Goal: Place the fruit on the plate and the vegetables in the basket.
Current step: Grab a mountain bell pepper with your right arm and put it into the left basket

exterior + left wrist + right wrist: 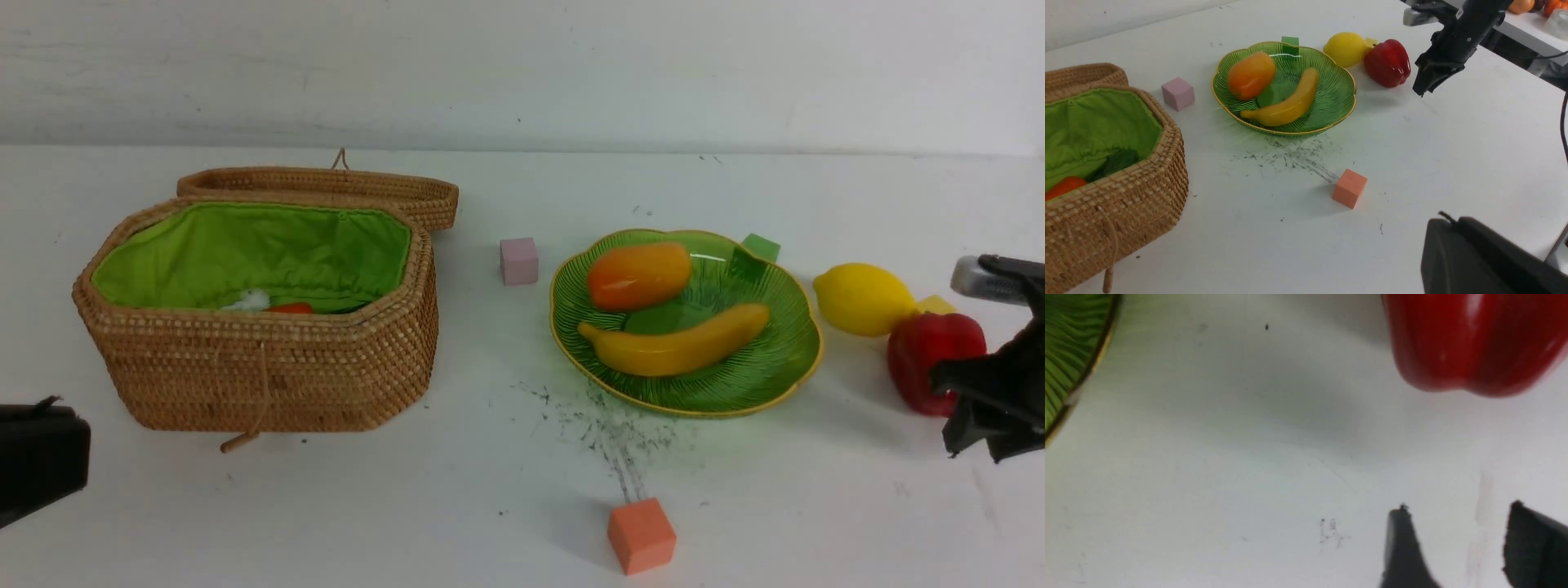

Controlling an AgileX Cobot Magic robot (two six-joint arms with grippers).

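Partway done. The mango (638, 275) and banana (678, 343) both lie on the plate (767, 371), so two of three fruit are placed. The lemon (864, 299) is not on the plate: it sits on the counter (490, 490) just off the plate's right rim. The red bell pepper (931, 355) is right beside the lemon on the side away from the plate, also on the counter.

The basket (269, 376) stands well to the left of the plate with its lid open. An orange carrot (1063, 188) is inside, with something dark green next to it. That could be leaves or the pod, can't tell, and no pod shows anywhere outside.

The right gripper (1459, 547) hangs low over the counter near the pepper, on the far side from the plate. Its fingers are spread apart with nothing between them, not touching the pepper. The left gripper (45, 445) is parked beyond the basket, far from the plate, fingers clenched shut.

The pink cube (519, 260), green cube (759, 247) and orange cube (641, 535) around the plate are distractors.

Left to do, judging from this: lemon to plate, pepper to basket.
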